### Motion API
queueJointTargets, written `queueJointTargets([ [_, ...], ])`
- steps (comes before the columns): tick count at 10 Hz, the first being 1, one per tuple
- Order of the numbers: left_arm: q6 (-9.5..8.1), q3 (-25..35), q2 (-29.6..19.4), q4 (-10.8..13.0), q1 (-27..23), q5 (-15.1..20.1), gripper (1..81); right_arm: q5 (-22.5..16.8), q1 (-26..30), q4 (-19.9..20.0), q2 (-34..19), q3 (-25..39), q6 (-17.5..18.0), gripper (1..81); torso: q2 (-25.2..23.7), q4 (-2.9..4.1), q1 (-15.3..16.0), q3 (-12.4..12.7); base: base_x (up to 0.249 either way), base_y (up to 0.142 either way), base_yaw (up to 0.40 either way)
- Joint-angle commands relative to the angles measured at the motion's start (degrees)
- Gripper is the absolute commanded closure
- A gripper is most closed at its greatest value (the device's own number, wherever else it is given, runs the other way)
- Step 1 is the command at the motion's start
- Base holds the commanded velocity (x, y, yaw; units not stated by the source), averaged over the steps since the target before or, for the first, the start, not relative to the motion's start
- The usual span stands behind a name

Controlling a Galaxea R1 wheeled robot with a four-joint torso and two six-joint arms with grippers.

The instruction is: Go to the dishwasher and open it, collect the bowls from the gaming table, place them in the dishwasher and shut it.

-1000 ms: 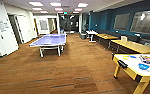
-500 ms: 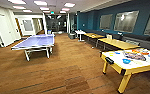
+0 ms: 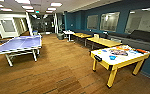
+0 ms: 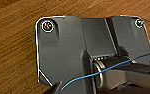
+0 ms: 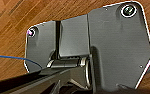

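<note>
The gaming table (image 3: 103,63), with a white top and yellow sides and legs, stands at the right of the head view, close to the teal wall. Small blue bowls lie on its top, one near the front edge (image 3: 112,57) and one further back (image 3: 104,50), around a colourful print in the middle. Other small items on the top are too blurred to name. The dishwasher is out of view. Both wrist views look down past the robot's dark plate onto the wooden floor (image 4: 13,50).
A blue table-tennis table (image 3: 18,43) stands at the left. Yellow-topped dining tables (image 3: 103,41) line the right side behind the gaming table, with a grey sofa (image 3: 141,36) against the wall. A small white table (image 3: 68,32) and a bin (image 3: 60,36) stand further back. Wooden floor (image 3: 61,67) stretches between.
The whole head picture has shifted left, so the camera has turned right. The gaming table now shows more fully and nearer the middle. Nothing in the room itself has moved.
</note>
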Motion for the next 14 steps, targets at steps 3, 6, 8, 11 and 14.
queueJointTargets([
  [3, 0.19, 0.04, -0.08, 0.26, -3.01, 2.8, 1.0, -2.82, 2.94, -0.27, 0.46, 0.41, -0.16, 1.0, 0.0, 0.0, 0.0, 0.0, 0.0, 0.0, -0.337],
  [6, 0.36, 0.04, -0.08, 0.26, -3.01, 2.62, 1.0, -2.72, 2.76, -0.27, 0.46, 0.32, -0.16, 1.0, 0.0, 0.0, 0.0, 0.0, 0.0, 0.0, -0.337],
  [8, 0.36, 0.04, -0.08, 0.26, -3.01, 2.62, 1.0, -2.72, 2.76, -0.27, 0.46, 0.32, -0.16, 1.0, 0.0, 0.0, 0.0, 0.0, 0.0, 0.0, -0.337],
  [11, 0.36, 0.04, -0.16, 0.17, -3.01, 2.62, 1.0, -2.72, 2.77, -0.27, 0.55, 0.41, -0.16, 1.0, 0.0, 0.0, 0.0, 0.0, 0.0, 0.0, -0.337],
  [14, 0.36, 0.04, -0.08, 0.17, -2.93, 2.62, 1.0, -2.72, 2.68, -0.27, 0.55, 0.23, -0.16, 1.0, 0.0, 0.0, 0.0, 0.0, 0.0, 0.0, -0.337],
])
